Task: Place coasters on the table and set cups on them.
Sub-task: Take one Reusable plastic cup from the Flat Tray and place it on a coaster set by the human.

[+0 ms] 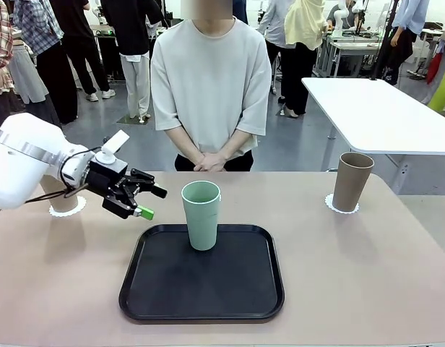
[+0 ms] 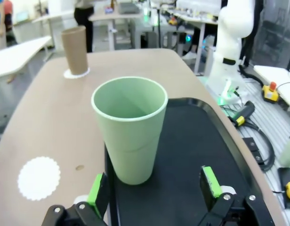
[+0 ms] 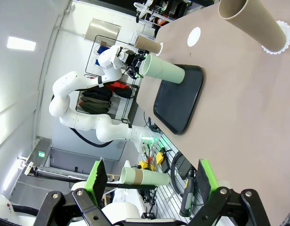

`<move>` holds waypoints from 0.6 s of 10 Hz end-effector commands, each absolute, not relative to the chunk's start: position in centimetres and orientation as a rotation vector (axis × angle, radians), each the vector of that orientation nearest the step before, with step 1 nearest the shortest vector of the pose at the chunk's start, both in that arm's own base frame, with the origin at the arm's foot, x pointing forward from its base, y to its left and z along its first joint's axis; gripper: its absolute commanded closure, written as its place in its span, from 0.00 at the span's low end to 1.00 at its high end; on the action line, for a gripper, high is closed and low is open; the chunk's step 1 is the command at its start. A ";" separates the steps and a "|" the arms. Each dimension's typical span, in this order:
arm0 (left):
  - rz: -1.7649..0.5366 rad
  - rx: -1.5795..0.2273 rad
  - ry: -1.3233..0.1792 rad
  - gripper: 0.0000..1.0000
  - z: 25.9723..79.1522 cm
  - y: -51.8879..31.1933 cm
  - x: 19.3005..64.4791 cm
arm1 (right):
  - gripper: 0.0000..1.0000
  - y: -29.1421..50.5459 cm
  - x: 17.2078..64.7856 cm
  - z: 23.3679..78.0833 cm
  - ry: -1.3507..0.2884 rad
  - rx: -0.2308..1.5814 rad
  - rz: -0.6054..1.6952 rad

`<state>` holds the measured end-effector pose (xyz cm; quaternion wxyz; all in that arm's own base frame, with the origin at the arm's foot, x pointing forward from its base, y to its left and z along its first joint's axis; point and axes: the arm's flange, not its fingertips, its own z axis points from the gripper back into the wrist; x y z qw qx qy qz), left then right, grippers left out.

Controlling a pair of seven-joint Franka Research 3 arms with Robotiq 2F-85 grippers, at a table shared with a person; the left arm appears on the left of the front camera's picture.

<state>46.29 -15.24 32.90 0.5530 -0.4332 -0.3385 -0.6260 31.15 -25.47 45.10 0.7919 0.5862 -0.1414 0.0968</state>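
A mint green cup [image 1: 201, 215] stands upright on the black tray [image 1: 208, 289]. My left gripper [image 1: 139, 199] hangs open just left of it, fingers pointing at it. In the left wrist view the mint cup [image 2: 131, 134] stands just ahead of the open left gripper [image 2: 154, 188], untouched. A bare coaster [image 2: 39, 178] lies on the table [image 1: 352, 275] beside the tray. One tan cup [image 1: 351, 181] stands on a coaster [image 1: 342, 205] at the right. Another tan cup [image 1: 62, 204] on a coaster [image 1: 72, 210] is partly hidden behind my left arm. My right gripper [image 3: 152, 175] is open and holds nothing, well back from the tan cup [image 3: 251, 23].
A person stands at the far edge with hands [image 1: 208, 160] clasped, off the table. A white table [image 1: 381, 112] stands at the back right. In the right wrist view a further mint green cup [image 3: 145, 176] shows off the table, beyond the fingers.
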 end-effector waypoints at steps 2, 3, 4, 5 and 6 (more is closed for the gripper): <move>-1.501 -0.998 -0.871 0.00 30.0 -16.7 46.5 | 0.00 -25.5 31.2 45.1 -0.308 1.261 0.209; -1.487 -1.010 -0.914 0.00 29.1 -17.4 46.7 | 0.00 -25.5 31.2 45.1 -0.308 1.261 0.209; -1.474 -0.996 -0.929 0.00 28.5 -18.0 46.8 | 0.00 -25.5 31.2 45.1 -0.308 1.261 0.209; -1.463 -0.986 -0.954 0.00 27.9 -18.7 47.1 | 0.00 -25.5 31.2 45.1 -0.308 1.261 0.209; -1.447 -0.981 -0.966 0.00 27.0 -19.4 47.3 | 0.00 -25.5 31.2 45.1 -0.308 1.261 0.209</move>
